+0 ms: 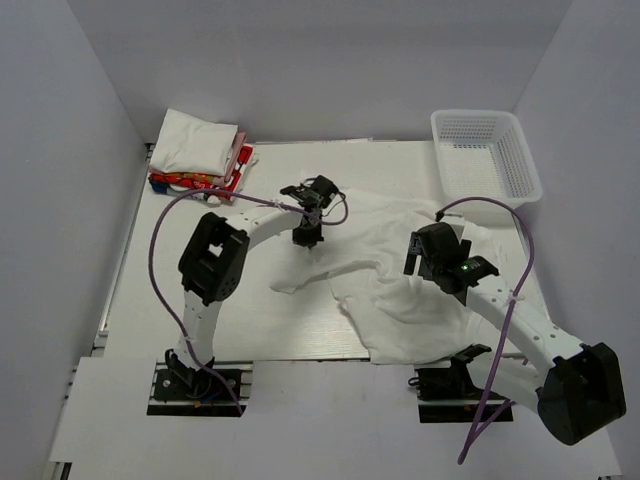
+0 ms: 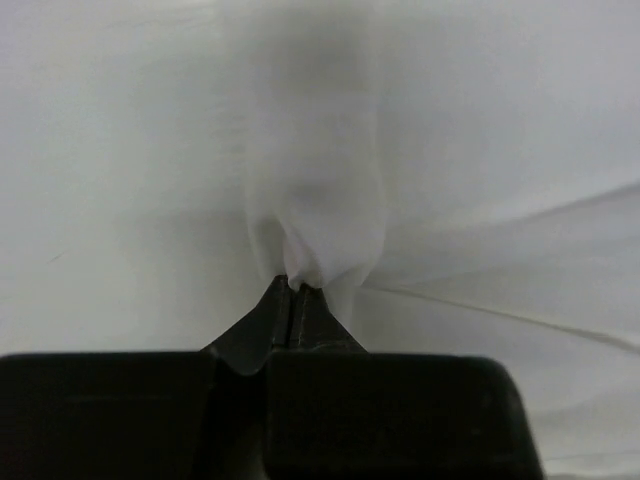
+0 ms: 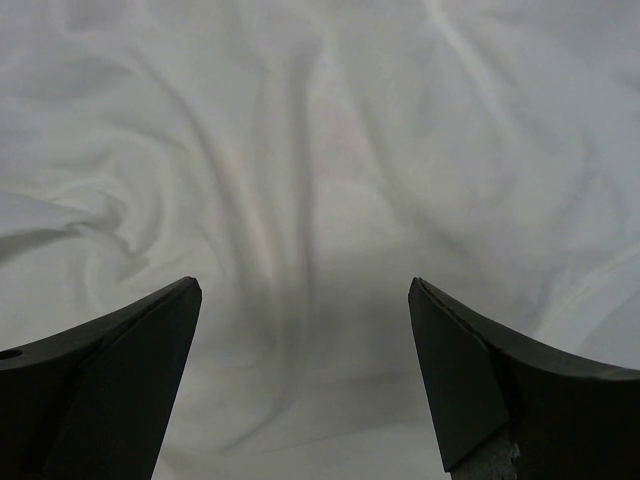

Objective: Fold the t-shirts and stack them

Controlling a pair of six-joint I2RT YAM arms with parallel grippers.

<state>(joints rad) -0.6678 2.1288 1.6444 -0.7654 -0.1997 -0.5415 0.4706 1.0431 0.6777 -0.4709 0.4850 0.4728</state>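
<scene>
White cloth, crumpled and half spread: the loose t-shirt [image 1: 400, 290] lies on the worktop [image 1: 250, 320], w/ one flap pointing out from its left side. The left pincer [image 2: 293, 297] is clenched on a small fold at the shirt's far-left border; only a thin pinch sits betw. the tips. The right pincer [image 3: 305, 300] is released, jaws wide, just above the shirt's middle-right part, holding nothing.

Risks, as I judge: the pinch is shallow, so it may slip out at the first pull. It may also hold 1 layer only; then the shirt would stretch unevenly instead of opening flat. The right arm crosses over the shirt's near-right part, so dragged cloth can snag there.

Edges & room: the shirt's near hem reaches about the worktop's near edge, and a pull that way could drop it over. The basket [image 1: 487, 150] stands just beyond the shirt's far-right corner, so little room there. Left of the shirt is the most room; the folded stack [image 1: 200, 150] is well apart, far-left of the shirt.
</scene>
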